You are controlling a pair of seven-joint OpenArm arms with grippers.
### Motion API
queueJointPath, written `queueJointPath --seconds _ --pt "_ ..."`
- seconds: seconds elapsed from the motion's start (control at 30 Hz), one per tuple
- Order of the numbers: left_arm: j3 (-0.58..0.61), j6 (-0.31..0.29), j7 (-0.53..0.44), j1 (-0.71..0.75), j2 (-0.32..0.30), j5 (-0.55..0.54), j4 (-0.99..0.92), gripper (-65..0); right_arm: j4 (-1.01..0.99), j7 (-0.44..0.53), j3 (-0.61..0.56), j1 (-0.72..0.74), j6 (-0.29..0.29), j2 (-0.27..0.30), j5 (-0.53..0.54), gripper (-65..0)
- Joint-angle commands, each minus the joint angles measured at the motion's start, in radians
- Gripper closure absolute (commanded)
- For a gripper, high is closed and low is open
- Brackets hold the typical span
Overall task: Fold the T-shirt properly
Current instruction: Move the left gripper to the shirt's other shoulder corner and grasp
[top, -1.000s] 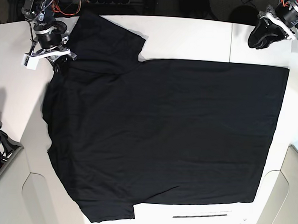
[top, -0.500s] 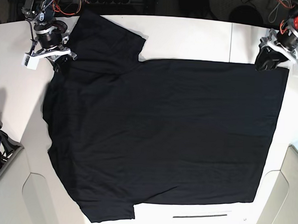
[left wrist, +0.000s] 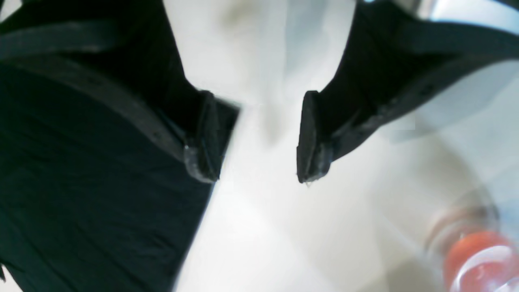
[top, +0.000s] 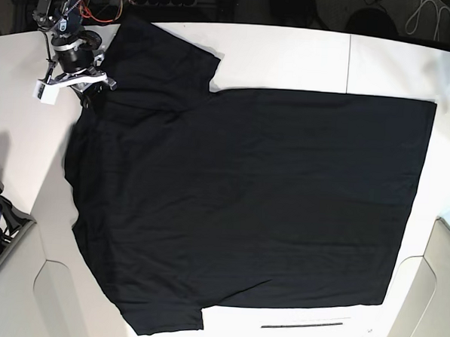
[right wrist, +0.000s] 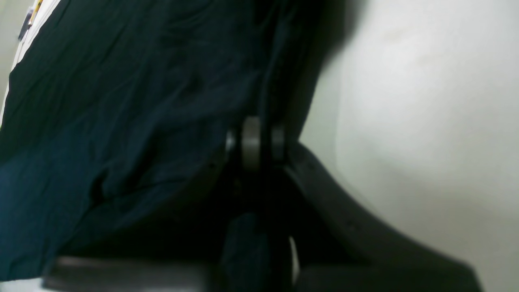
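Black cloth covers most of what we see: the T-shirt [top: 246, 200] lies spread flat, plain side up, on the white worktop [top: 291, 59], collar end toward the base view's left, hem along the right, one sleeve at the top left and one at the bottom.

Right gripper [top: 72, 81] sits at the shirt's upper-left corner by the shoulder. In its wrist view the fingers [right wrist: 251, 142] are pressed together, with dark cloth [right wrist: 121, 121] bunched against them; we judge they pinch the fabric, though blur leaves this uncertain.

Left gripper [left wrist: 253, 138]: fingers [left wrist: 310, 138] spread wide with nothing between them, poised over bare worktop [left wrist: 263, 227] just beside the shirt's edge [left wrist: 101, 182]. In the base view we only glimpse that arm at the far right border, by the hem corner.

Risks, as we judge them:
- Left fingers are off the cloth; closing where they stand would catch nothing, so they must shift onto the hem first.
- A grab of a single layer, or of too little fabric, could slip during a lift.
- If one arm lifts while the other has no hold, the shirt would drag and skew, giving a crooked fold.
- A blurred red-and-clear object [left wrist: 474, 251] stands near the left gripper; a wide swing might knock it.
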Motion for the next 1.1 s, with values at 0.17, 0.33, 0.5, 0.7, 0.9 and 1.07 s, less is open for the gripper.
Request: queueJointPath --seconds 0.17,0.33,0.5,0.7,0.9,1.07 --pt "-0.009 -0.007 0.005 -0.04 -0.023 -0.066 -0.137 -33.3 0.009 -0.006 0.0 -0.003 0.0 0.003 -0.003 0.0" --pt "-0.008 -0.022 0.029 -0.077 -0.022 -0.099 -0.22 -33.3 0.009 -0.006 0.0 -0.003 0.0 0.003 -0.003 0.0" --pt "0.005 -0.031 0.052 -0.082 -0.019 -0.132 -0.24 -33.3 0.009 -0.006 0.0 -0.003 0.0 0.003 -0.003 0.0" --pt "0.091 -0.048 0.076 -0.082 -0.018 -0.162 -0.24 -33.3 0.009 -0.006 0.0 -0.003 0.0 0.003 -0.003 0.0" --pt "0.179 -0.052 0.075 -0.085 0.0 -0.162 -0.239 -33.3 0.009 -0.006 0.0 -0.003 0.0 0.003 -0.003 0.0" --pt "0.187 -0.074 0.12 -0.085 0.032 -0.185 -0.238 -33.3 0.009 -0.006 0.0 -0.003 0.0 0.002 -0.003 0.0"
